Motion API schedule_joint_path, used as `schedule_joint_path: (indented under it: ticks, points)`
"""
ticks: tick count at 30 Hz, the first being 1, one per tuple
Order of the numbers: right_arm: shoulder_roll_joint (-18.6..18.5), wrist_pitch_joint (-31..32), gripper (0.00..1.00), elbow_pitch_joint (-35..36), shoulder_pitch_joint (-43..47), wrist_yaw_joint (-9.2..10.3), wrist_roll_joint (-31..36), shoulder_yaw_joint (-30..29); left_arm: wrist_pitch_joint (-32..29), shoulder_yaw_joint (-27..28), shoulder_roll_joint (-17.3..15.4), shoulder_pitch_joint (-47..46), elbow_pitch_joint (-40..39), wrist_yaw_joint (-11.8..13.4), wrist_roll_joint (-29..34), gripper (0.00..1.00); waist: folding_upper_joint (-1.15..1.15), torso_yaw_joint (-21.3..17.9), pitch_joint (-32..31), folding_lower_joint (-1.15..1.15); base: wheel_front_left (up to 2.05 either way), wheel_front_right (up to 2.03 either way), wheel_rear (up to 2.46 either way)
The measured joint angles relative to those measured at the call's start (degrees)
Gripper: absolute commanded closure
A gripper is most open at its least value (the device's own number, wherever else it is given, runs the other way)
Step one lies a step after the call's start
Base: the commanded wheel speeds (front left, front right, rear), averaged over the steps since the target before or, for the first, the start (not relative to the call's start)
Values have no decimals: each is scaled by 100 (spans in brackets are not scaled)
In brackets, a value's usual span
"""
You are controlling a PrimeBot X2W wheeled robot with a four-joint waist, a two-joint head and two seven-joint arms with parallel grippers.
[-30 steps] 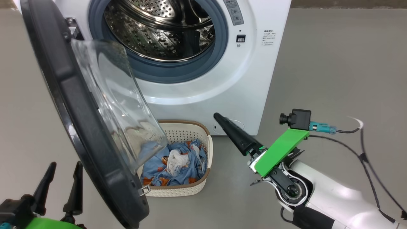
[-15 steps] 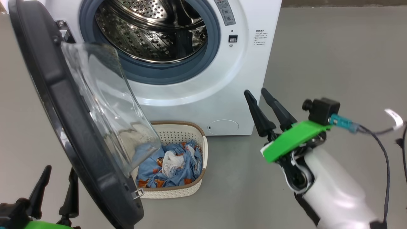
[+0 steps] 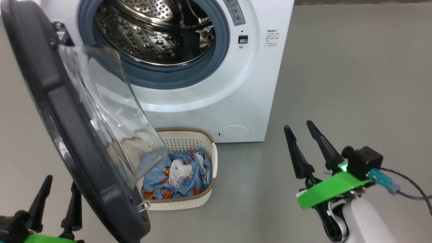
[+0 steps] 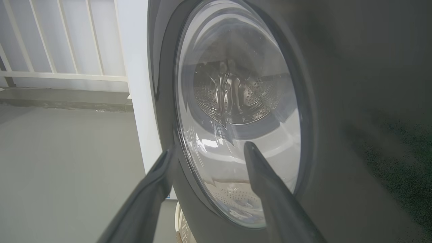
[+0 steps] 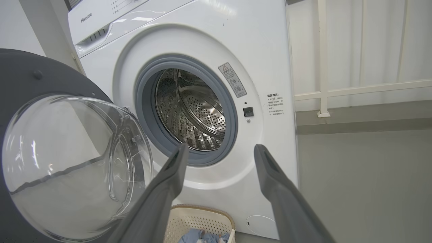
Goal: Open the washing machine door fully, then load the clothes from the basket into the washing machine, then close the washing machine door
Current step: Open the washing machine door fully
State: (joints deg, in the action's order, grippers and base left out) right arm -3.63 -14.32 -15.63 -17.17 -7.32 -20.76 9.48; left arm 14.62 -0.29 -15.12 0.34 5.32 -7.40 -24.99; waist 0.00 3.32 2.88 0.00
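The washing machine (image 3: 209,84) stands with its steel drum (image 3: 152,30) exposed. Its black door (image 3: 60,128) with the clear glass bowl (image 3: 108,111) hangs swung out to the left, part of it over the basket (image 3: 182,202). This cream basket sits on the floor before the machine and holds the clothes (image 3: 175,175), blue printed fabric with a white piece on top. My left gripper (image 3: 61,180) is open, low at the left, close behind the door's outer face (image 4: 337,101). My right gripper (image 3: 298,125) is open and empty, right of the basket, fingers pointing at the machine (image 5: 270,50).
Grey floor (image 3: 354,84) stretches to the right of the machine. A white railing (image 5: 354,91) runs along the wall behind. A dark cable (image 3: 408,189) trails from my right wrist camera. The round service flap (image 3: 233,131) sits low on the machine's front.
My right gripper has drawn back from beside the basket, moving right and nearer to me, its fingers now pointing up the view. The head camera shifted slightly. Door, basket and left gripper stay put.
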Motion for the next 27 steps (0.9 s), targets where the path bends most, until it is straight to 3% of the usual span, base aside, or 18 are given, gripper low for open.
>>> schedule_joint_path:
  ticks: [11,27]
  points:
    - [12,0,0,545,665,0,747,-336,0,33,5,10,-13,0,0,0,0,-62,24,0,0,0,0]
    - [60,0,0,1023,1663,0,960,-845,0,237,143,233,-218,0,20,0,0,-82,-18,0,0,0,0]
